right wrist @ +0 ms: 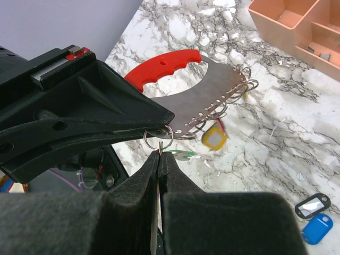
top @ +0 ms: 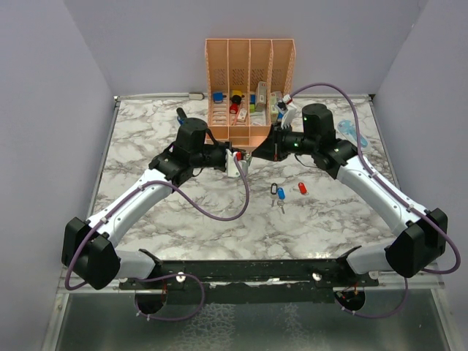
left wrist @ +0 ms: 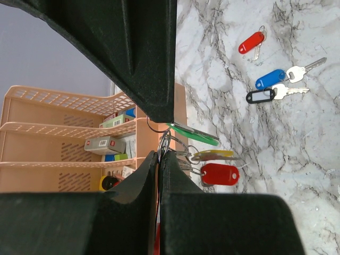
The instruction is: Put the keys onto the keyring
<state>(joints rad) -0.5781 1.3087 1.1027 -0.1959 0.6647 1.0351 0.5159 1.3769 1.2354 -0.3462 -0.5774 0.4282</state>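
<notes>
The keyring (right wrist: 204, 101) is a grey metal plate with a red curved handle and a row of holes. My left gripper (left wrist: 158, 151) is shut on its edge. Yellow (right wrist: 214, 138) and red (left wrist: 219, 174) tagged keys hang from rings in those holes. My right gripper (right wrist: 159, 154) is shut on a key's thin metal ring. The key's small ring (right wrist: 158, 137) sits at the plate's corner, with a green tag (left wrist: 194, 135) dangling from it. Both grippers meet above the table's middle (top: 245, 152). Red (top: 302, 188), blue (top: 281, 194) and black (top: 274, 189) tagged keys lie loose on the marble.
A peach slotted organizer (top: 248, 73) stands at the back centre, with small coloured items in its lower trays. A light blue object (top: 351, 133) lies at the right back. A dark tool (top: 180, 115) lies left of the organizer. Purple cables loop from both arms.
</notes>
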